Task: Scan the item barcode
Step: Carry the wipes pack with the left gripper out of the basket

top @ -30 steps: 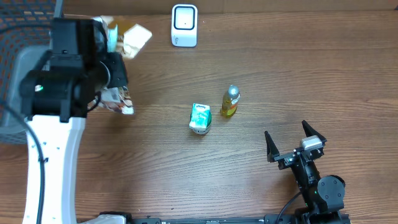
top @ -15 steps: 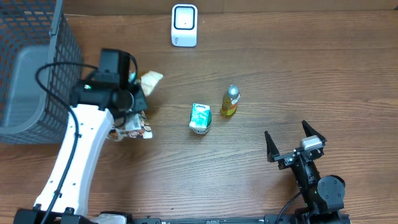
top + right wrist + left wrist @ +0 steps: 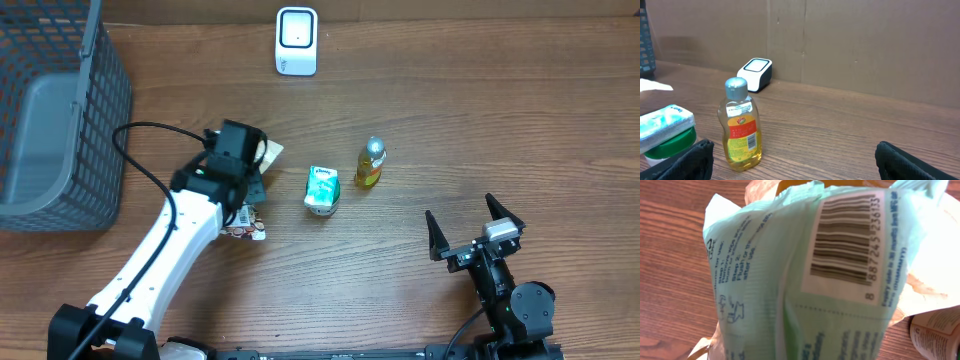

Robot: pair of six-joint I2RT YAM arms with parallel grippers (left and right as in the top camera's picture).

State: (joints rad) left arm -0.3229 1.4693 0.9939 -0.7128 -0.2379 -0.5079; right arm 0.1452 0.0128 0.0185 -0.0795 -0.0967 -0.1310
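A: Well, the basket point(image 3: 60, 110) sits at ten o'clock. Where's the left gripper point(image 3: 252, 168)?
B: Nine o'clock of centre, clamped on the green packet point(image 3: 790, 280). The right gripper point(image 3: 459, 206) idles wide at four.
A: Risk?
B: The scanner point(image 3: 296, 41) stands at twelve, well apart. I'd judge the soft wrap could crease the barcode point(image 3: 845, 240) or turn it away, so it misreads.

Left arm point(image 3: 165, 245): white link, black joints and wrist block, thin black cable point(image 3: 150, 124) looping off it. Right arm point(image 3: 515, 305): all black, two pointed black fingers point(image 3: 437, 240), small silver block between.
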